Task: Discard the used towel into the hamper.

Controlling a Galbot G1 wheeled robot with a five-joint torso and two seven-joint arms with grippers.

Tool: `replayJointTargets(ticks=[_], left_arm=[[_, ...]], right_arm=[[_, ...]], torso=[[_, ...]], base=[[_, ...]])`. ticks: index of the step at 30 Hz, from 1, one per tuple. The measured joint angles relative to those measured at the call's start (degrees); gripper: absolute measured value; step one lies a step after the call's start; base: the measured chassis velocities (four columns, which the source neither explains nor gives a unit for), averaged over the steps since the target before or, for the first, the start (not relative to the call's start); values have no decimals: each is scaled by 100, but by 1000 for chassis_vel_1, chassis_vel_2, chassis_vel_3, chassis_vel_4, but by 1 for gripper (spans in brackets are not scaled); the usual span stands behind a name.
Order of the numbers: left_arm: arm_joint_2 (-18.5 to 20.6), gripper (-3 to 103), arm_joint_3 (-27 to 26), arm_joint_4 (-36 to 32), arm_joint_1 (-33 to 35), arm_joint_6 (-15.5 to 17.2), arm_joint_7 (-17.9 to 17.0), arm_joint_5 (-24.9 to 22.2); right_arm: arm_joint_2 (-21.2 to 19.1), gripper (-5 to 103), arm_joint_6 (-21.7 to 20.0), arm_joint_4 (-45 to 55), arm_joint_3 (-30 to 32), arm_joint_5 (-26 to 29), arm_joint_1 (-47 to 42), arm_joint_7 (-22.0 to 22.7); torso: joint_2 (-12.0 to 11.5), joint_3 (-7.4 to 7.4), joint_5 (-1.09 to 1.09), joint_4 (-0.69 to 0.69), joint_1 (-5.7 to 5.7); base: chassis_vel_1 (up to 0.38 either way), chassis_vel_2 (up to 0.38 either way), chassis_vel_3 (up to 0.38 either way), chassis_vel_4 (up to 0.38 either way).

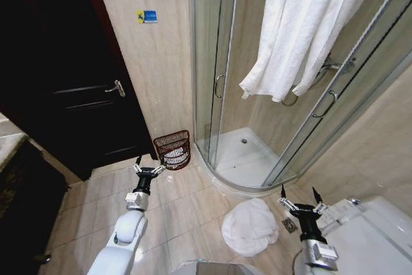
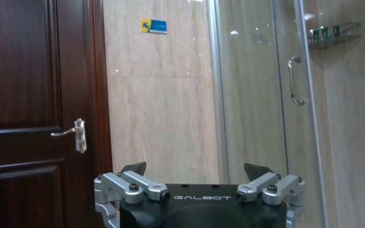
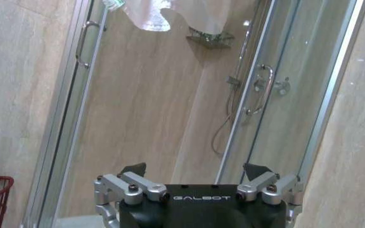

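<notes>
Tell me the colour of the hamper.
Dark red-brown wire hamper, clearest in the head view.

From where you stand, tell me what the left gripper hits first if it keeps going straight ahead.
Probably the beige tiled wall between the dark wooden door and the glass shower enclosure; the left gripper is open, and depth is hard to judge.

Even indoor light, glints on glass, wide-angle bending at edges.

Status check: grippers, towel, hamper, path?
Left gripper open, empty, raised near hamper. Right gripper open, empty, beside the towel crumpled on the floor. Hamper against wall by shower door; nothing on the tiles between.
</notes>
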Motion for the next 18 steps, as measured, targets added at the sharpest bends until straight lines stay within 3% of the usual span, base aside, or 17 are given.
replayJointTargets(ticks=[8,10,13,18], left_arm=[[0,100,0,0,0,0,0,0],[0,100,0,0,0,0,0,0],[0,100,0,0,0,0,0,0],[51,100,66,-160,16,-174,336,-365]], right_arm=[[0,100,0,0,0,1,0,0],[0,100,0,0,0,0,0,0],[0,100,0,0,0,1,0,0],[0,100,31,10,-3,20,3,-29]], torso=[[-327,-174,0,0,-151],[-497,-267,0,0,-231],[-519,-279,0,0,-241],[-525,-282,1,0,-244]], base=[[0,0,0,0],[0,0,0,0],[0,0,0,0],[0,0,0,0]])
